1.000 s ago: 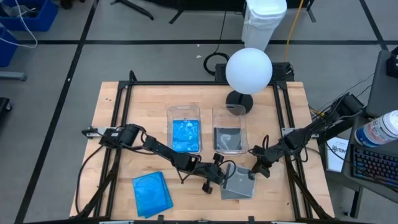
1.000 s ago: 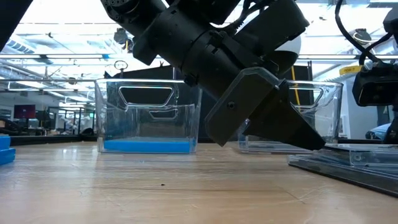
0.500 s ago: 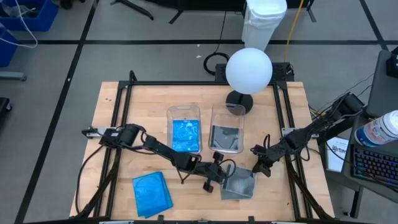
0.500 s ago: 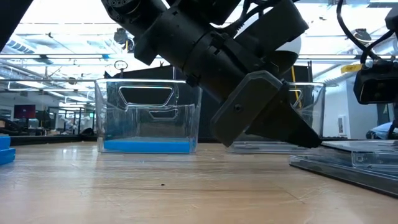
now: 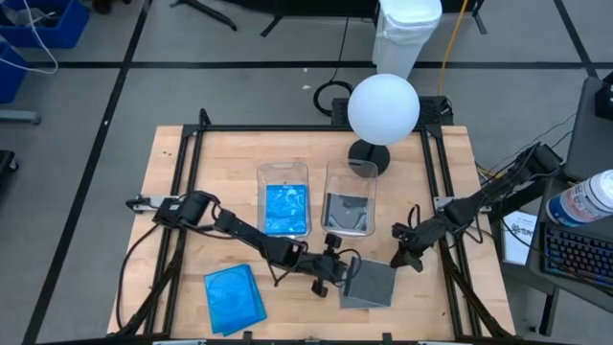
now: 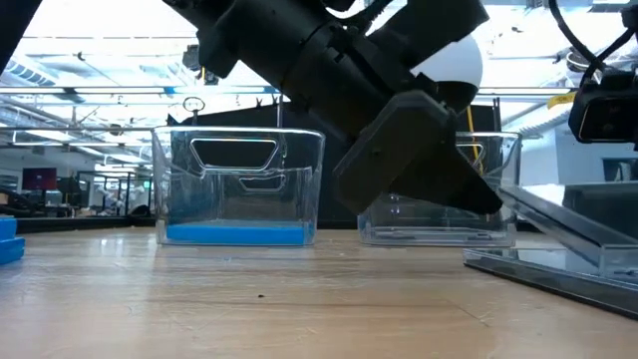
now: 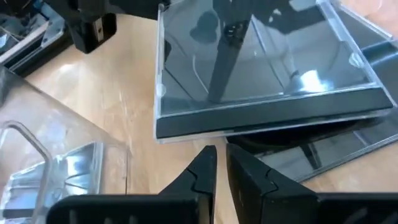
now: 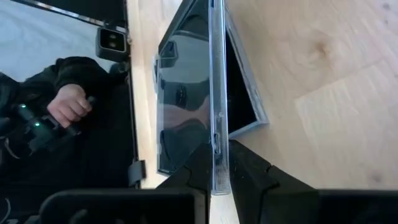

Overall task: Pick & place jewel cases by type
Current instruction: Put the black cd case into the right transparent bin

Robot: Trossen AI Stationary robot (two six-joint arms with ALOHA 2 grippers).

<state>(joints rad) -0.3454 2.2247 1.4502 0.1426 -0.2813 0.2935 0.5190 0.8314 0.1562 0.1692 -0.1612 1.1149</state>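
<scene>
A stack of clear-grey jewel cases (image 5: 370,285) lies near the table's front, right of centre. Its top case (image 8: 186,93) is tipped up and my right gripper (image 8: 217,163) is shut on it. My left gripper (image 7: 219,158) stands at the stack's left side, its fingers almost together with nothing between them. Blue jewel cases (image 5: 233,299) lie flat at the front left. Behind them a tub (image 5: 283,171) holds blue cases, and a second tub (image 5: 350,171) holds grey ones. My left gripper's fingertips (image 7: 208,155) stand just below the raised case's dark edge (image 7: 267,121); I cannot tell whether they touch it. My right gripper pinches the top case's thin edge (image 8: 217,140) between its two fingers, coming slanting down from the table's right. The case stands tilted, its held far-right side raised and its opposite side down on the stack.
A white globe lamp (image 5: 383,107) stands behind the tubs on a dark base. A black frame (image 5: 436,182) runs around the tabletop. A person's hand (image 8: 65,106) shows beyond the table's edge. Bare wood lies between the blue cases and the grey stack.
My right gripper has risen with the top grey case, whose held side has come up off the stack while its other side stays down. The tub with grey cases has slid a little toward the table's left.
</scene>
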